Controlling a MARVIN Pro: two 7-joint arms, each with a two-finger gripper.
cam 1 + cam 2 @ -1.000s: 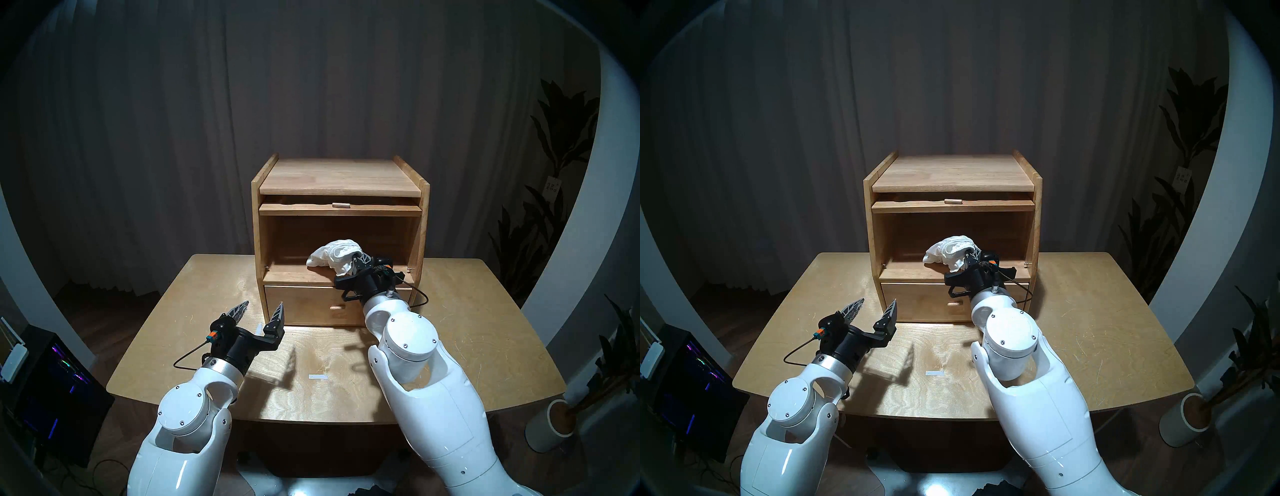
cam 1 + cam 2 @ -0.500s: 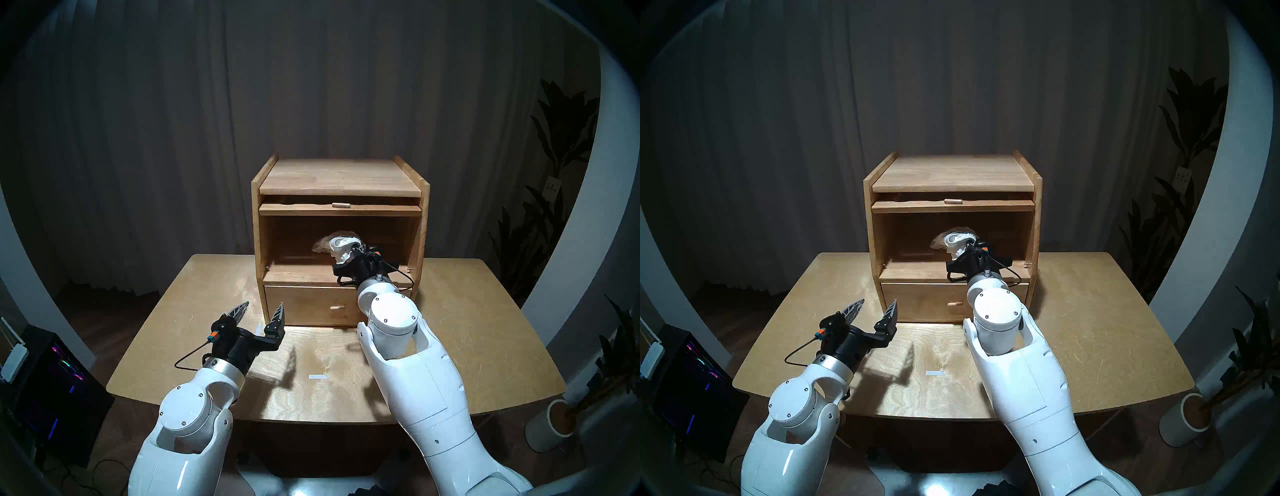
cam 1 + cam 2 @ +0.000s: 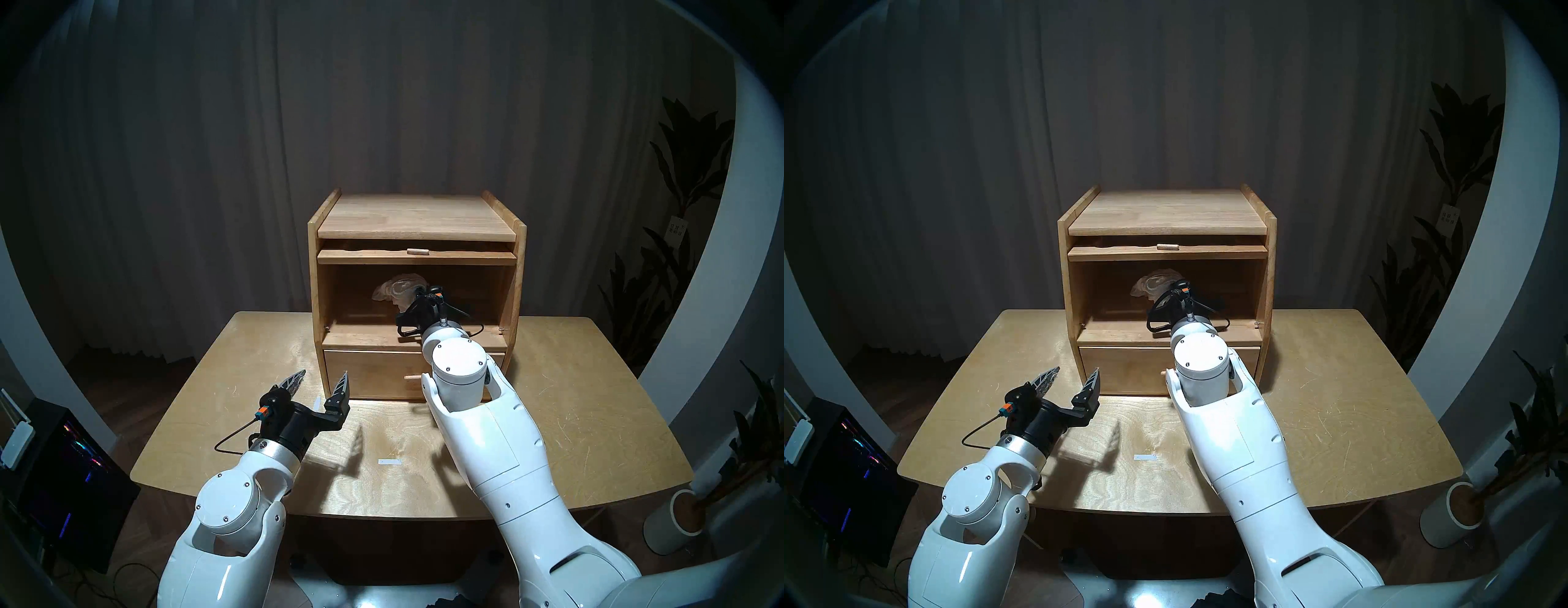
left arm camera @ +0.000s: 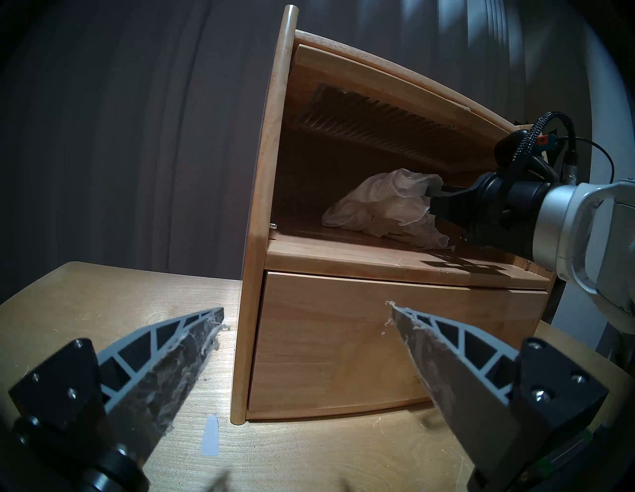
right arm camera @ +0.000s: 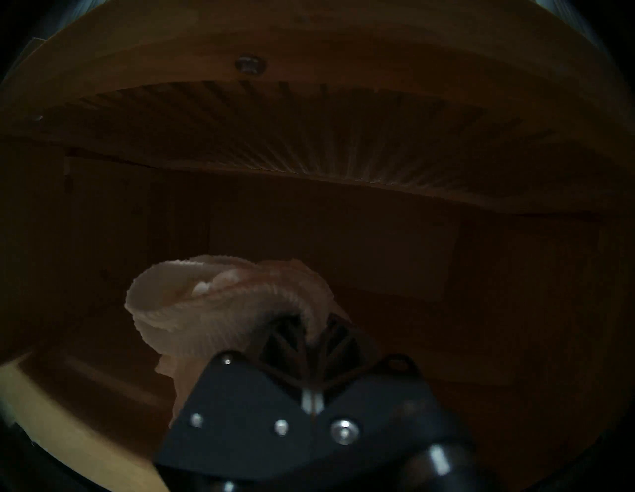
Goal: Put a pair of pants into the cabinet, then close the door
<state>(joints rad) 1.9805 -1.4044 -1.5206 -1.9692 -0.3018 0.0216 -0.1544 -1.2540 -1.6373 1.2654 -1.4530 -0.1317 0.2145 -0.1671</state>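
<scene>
The light-wood cabinet stands at the back of the table with its large compartment open. The door lies flat under the top board, knob facing front, and its ribbed glass shows from below. My right gripper reaches inside the compartment, shut on the pair of pants, a white ribbed bundle. The bundle hangs from the fingertips, its lower folds close to the compartment floor. My left gripper hovers open and empty over the table by the cabinet's left front corner.
Below the compartment the drawer is shut, and my right forearm partly covers its knob. A white tape mark lies mid-table. A dark computer case stands on the floor at left and a potted plant at right.
My right arm has pushed forward and slightly left, carrying the pants from the compartment's front edge deeper inside. The left arm has not moved.
</scene>
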